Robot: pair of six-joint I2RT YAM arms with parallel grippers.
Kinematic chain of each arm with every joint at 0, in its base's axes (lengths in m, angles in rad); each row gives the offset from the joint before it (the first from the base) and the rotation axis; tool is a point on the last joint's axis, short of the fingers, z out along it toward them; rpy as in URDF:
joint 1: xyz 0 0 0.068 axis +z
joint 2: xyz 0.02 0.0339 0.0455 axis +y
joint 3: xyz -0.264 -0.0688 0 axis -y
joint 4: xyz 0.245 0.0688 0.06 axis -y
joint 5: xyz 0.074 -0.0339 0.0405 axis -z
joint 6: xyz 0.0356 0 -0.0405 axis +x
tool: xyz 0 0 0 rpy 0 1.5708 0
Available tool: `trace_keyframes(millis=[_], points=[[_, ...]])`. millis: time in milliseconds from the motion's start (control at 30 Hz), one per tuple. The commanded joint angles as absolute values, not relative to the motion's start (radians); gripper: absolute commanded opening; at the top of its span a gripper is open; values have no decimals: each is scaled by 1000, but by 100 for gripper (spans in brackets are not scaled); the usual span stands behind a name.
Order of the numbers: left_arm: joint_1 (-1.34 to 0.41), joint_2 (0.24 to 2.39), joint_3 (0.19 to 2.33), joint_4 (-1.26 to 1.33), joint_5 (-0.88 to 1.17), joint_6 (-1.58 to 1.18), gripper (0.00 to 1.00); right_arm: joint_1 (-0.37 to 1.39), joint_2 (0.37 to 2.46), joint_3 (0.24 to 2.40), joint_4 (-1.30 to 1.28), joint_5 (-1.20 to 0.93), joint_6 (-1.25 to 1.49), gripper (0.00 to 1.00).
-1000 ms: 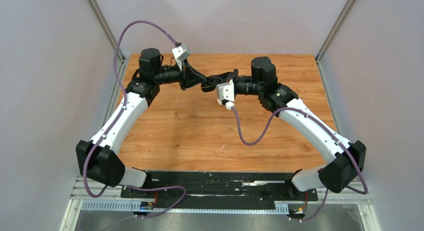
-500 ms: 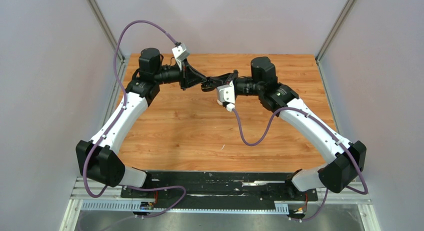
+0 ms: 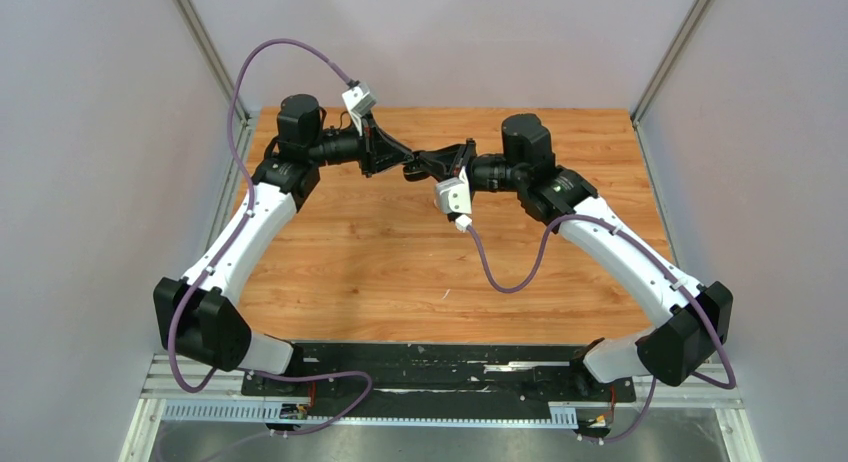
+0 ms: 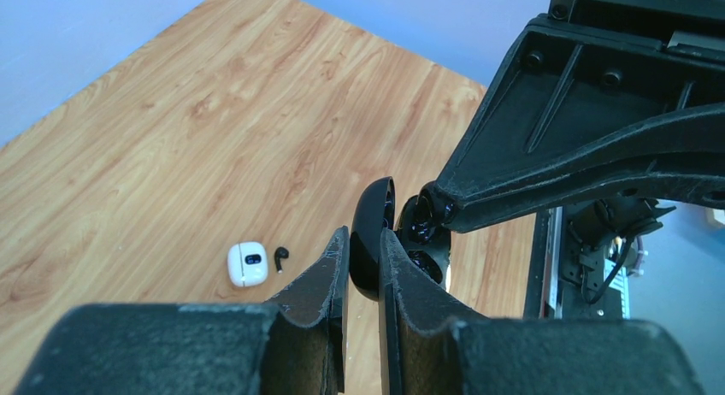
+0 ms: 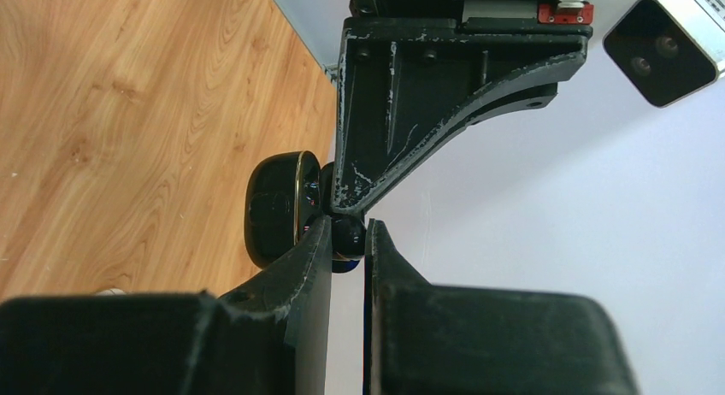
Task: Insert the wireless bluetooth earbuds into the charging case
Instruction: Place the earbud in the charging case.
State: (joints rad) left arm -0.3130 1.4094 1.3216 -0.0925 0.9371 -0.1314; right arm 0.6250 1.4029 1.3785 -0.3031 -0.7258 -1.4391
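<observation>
Holding the black charging case (image 4: 373, 228) in the air, I am keeping my left gripper (image 4: 363, 241) clamped on one half of it. My right gripper (image 5: 346, 232), pinched on a black earbud (image 5: 344, 243), is pressing it into the case. A second black earbud (image 4: 281, 256) is lying on the table (image 4: 171, 156) just beside a white case (image 4: 247, 264), not yet inserted. The white earbuds I cannot see. Both arms are reaching forward, meeting above the far side of the table.

The worktop (image 3: 400, 272) is viewed whole from above its near edge. The left gripper (image 4: 363, 238) and right gripper (image 5: 347, 227) are filmed closely from their wrists, facing each other; shared between them are the black case (image 4: 373, 214) and what seems a black earbud (image 5: 346, 241).
</observation>
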Motion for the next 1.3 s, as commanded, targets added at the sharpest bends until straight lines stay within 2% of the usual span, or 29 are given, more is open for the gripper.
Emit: trace_keyframes(millis=[0, 333, 467, 600, 1167, 1267], points=[[-316, 1404, 1344, -20, 973, -175, 0, 625, 1389, 1361, -323, -725, -1544, 0], [-316, 1395, 1338, -30, 976, -134, 0, 619, 1391, 1346, -325, -687, -1563, 1], [-315, 1391, 1336, -30, 959, -122, 0, 620, 1395, 1354, -324, -683, -1510, 29], [-316, 1394, 1334, -42, 949, -94, 0, 619, 1400, 1380, -324, -689, -1431, 36], [-316, 1398, 1329, -38, 895, -66, 0, 620, 1400, 1467, -338, -797, -1168, 40], [-316, 1397, 1331, -71, 862, -32, 0, 602, 1399, 1495, -332, -780, -1017, 39]])
